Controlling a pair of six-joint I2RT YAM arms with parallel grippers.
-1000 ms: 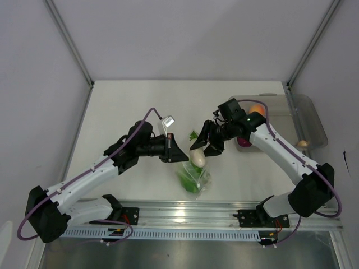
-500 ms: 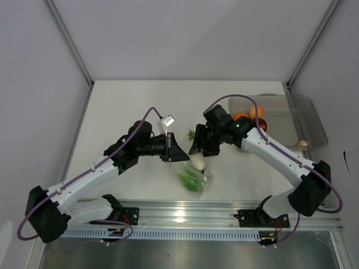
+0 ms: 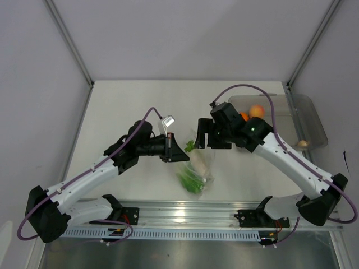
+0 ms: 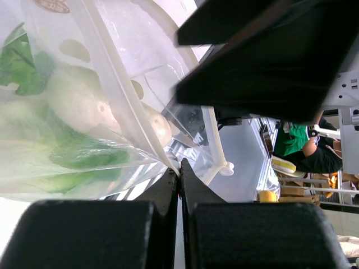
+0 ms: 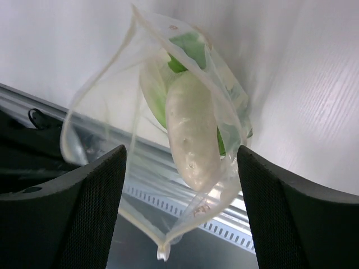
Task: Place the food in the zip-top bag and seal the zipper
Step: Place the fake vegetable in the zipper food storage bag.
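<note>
White radish (image 5: 190, 134) lies inside zip-top bag (image 5: 196, 210), apparently pinched by left pincer (image 4: 179, 168).

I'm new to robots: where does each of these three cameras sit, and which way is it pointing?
Top external: fixed above and behind the arms, looking down at the table; both arms show, left gripper and right gripper.
Left wrist: on the left arm, looking along its shut fingers, which pinch the zip-top bag.
Right wrist: on the right arm, looking down between its open fingers into the bag.
Shared: all three show the bag holding the white radish.
</note>
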